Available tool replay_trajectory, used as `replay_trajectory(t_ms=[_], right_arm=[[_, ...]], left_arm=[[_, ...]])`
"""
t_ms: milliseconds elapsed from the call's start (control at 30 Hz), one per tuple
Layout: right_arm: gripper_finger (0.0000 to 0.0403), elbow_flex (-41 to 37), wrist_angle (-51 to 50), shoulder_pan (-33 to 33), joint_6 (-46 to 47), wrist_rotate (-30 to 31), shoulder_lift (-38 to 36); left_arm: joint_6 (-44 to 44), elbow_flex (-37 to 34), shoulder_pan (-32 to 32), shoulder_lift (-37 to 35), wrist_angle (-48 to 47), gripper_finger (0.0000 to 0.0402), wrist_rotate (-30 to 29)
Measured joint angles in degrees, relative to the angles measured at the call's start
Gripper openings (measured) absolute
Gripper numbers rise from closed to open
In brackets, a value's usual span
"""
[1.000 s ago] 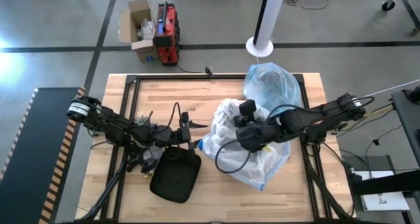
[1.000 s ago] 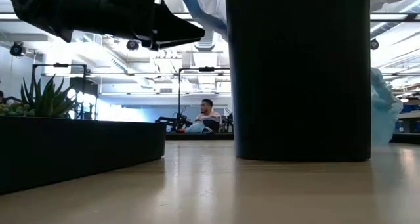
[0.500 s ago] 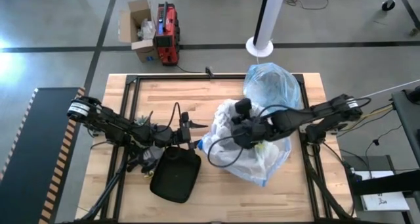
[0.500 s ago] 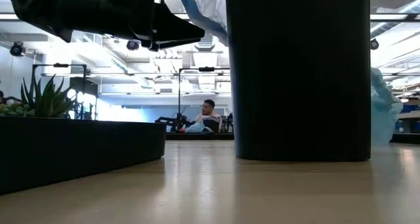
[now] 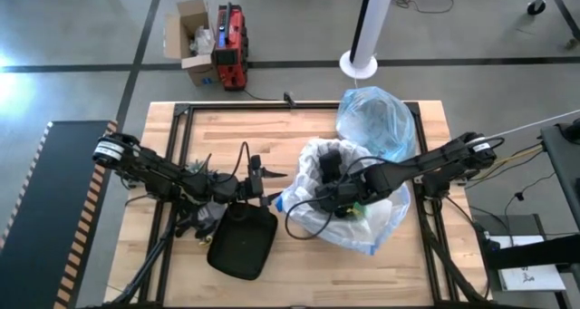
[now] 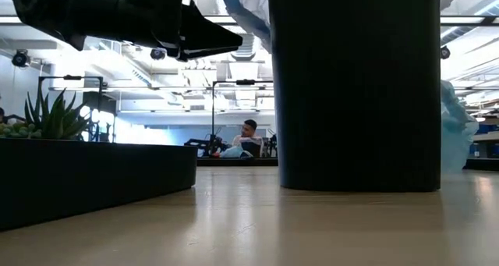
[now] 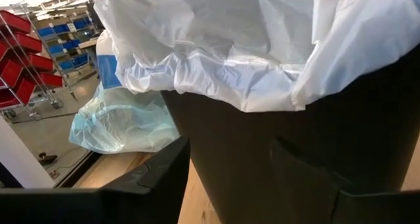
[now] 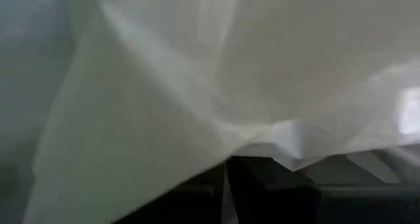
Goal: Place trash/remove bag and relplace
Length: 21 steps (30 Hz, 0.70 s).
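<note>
A black bin [image 6: 355,86] stands upright at the table's middle. A white translucent bag [image 5: 362,232] is draped over its rim [image 7: 262,109]. The light-blue bag [image 5: 376,119] lies bunched on the table behind the bin, toward the far right corner. My right gripper [image 5: 337,200] reaches from the right into the white bag's mouth and is shut on its film. My left gripper [image 5: 269,187] hangs open just left of the bin, one finger [image 7: 157,178] near its wall; I cannot tell if it touches. No loose trash shows. My right gripper [image 8: 223,184] holds the white bag [image 8: 197,66] pinched between its two fingers, a thin strip of film [image 8: 223,175] showing between them. It comes from the table's right, slanting down over the bin's mouth. Plastic fills the wrist view; which part it holds cannot be told.
A black lid [image 5: 243,241] lies on the table near the bin's left, below my left arm. A dark planter tray [image 6: 93,176] with a spiky green plant [image 6: 51,118] sits on the left side. A black frame rail [image 5: 299,107] edges the table's far side.
My right gripper has moved a little toward the table's left and near edges and sunk lower into the white bag's mouth. The bag's top has spread wider around it over the bin.
</note>
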Motion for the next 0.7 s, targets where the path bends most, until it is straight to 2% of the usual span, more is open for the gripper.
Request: replay_trajectory(t_ms=[133, 333, 700], right_arm=[[0.0002, -0.59, -0.02, 0.0, 1.05, -0.95, 0.0], [0.0002, -0.71, -0.15, -1.18, 4.96, -13.57, 0.0], [0.0002, -1.15, -0.93, -4.66, 11.98, -28.03, 0.46]], left_arm=[[-0.01, 0.0, 0.0, -0.02, 0.02, 0.0203, 0.0], [0.32, 0.02, 0.0, -0.18, 1.22, 0.0208, 0.02], [1.25, 0.02, -0.11, -1.46, 2.08, 0.0199, 0.07]])
